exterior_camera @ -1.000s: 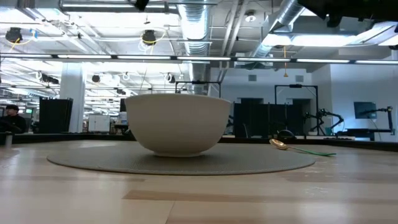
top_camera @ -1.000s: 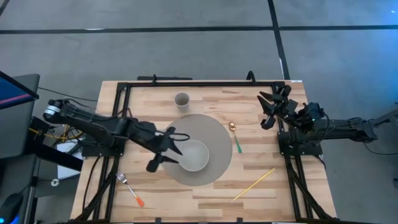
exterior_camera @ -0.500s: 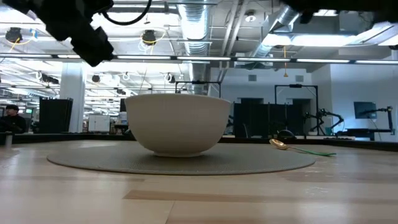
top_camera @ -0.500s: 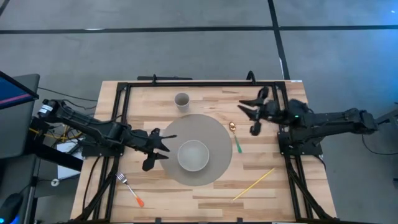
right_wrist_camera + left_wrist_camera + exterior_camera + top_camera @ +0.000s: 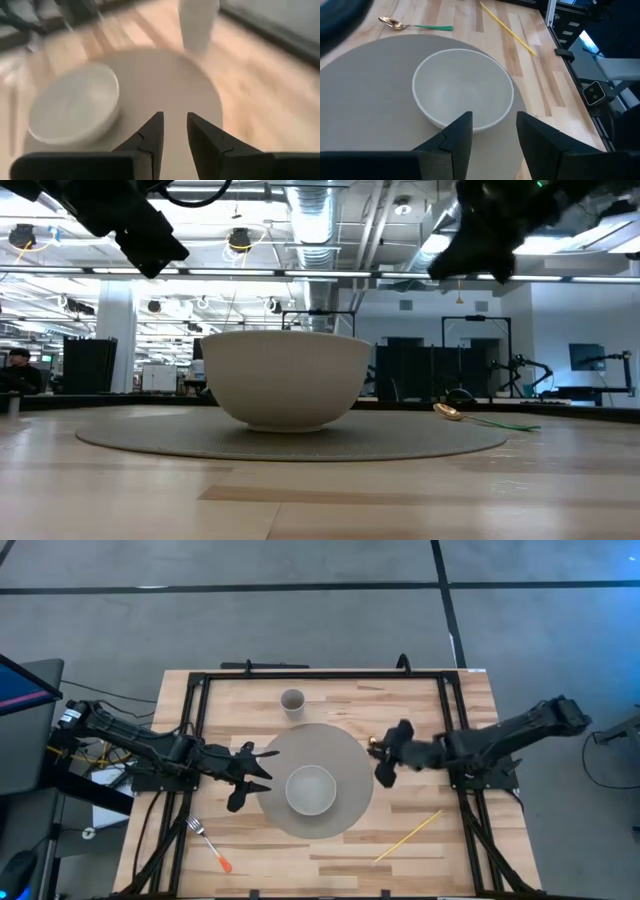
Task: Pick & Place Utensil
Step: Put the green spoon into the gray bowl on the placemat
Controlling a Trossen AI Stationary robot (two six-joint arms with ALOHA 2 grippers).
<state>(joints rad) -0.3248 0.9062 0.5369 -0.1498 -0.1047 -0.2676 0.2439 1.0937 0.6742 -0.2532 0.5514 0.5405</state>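
A spoon with a gold bowl and a green handle [image 5: 470,417] lies flat on the wood just right of the round grey mat [image 5: 310,740]; the left wrist view shows the spoon [image 5: 412,26] too. In the high view my right gripper [image 5: 386,754] hangs open above it and hides most of it. In the low view the right gripper [image 5: 478,230] is well above the table. A white bowl [image 5: 311,790] sits on the mat. My left gripper [image 5: 247,783] is open, raised at the mat's left edge, pointing at the bowl [image 5: 462,90].
A small white cup [image 5: 292,701] stands beyond the mat's far edge. A fork with an orange handle [image 5: 208,843] lies at the near left. A thin yellow stick [image 5: 408,835] lies at the near right. A black frame [image 5: 320,675] runs round the table.
My left gripper has drawn back from over the bowl toward the table's left and now hangs at the mat's left edge. My right arm has reached out from the table's right edge toward the left and near side, coming down over the spoon. The spoon and bowl have stayed put.
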